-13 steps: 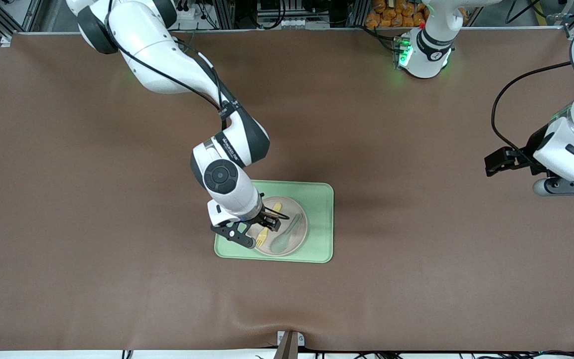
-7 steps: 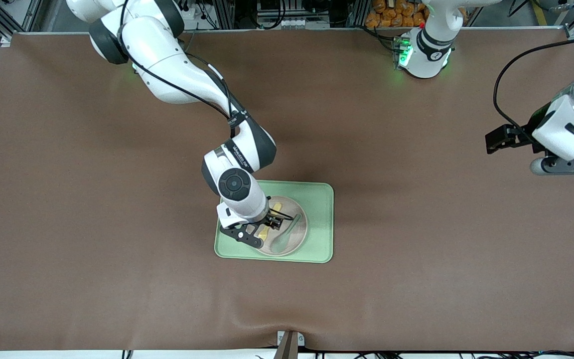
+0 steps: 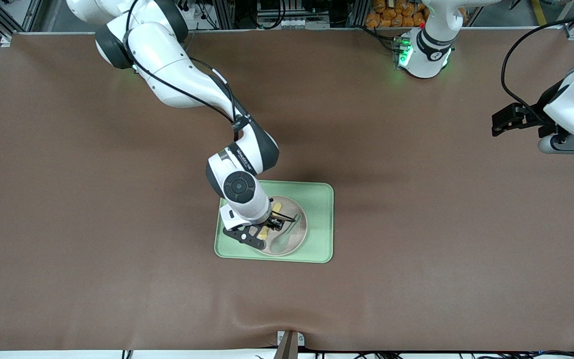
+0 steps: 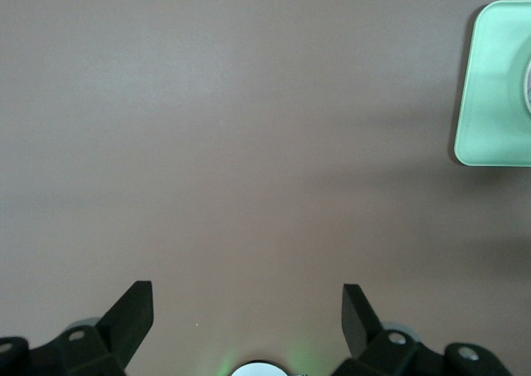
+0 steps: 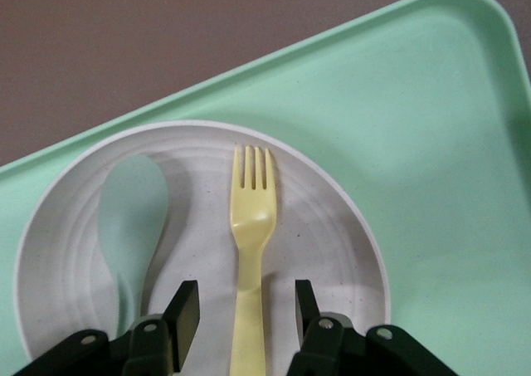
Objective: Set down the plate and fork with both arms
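The pale plate (image 3: pixel 299 233) lies on the light-green tray (image 3: pixel 319 209). The yellow fork (image 3: pixel 277 206) lies in the plate next to a grey-green spoon (image 3: pixel 283 240). My right gripper (image 3: pixel 273 224) is low over the plate and open. In the right wrist view its fingers (image 5: pixel 184 310) stand on either side of the fork (image 5: pixel 251 227) handle without touching it; my right gripper (image 5: pixel 241 305) holds nothing. The plate (image 5: pixel 332 227) and spoon (image 5: pixel 133 218) show there too. My left gripper (image 3: pixel 500 123) is open and empty, in the air over bare table at the left arm's end; it shows open in its wrist view (image 4: pixel 246 305).
The brown table cover (image 3: pixel 117 224) spreads all round the tray. A corner of the tray (image 4: pixel 498 85) shows in the left wrist view. The left arm's green-lit base (image 3: pixel 424 52) stands at the table's back edge.
My right gripper has moved over the plate toward the fork's handle and come lower. My left arm has drawn back toward the robots' side of the table.
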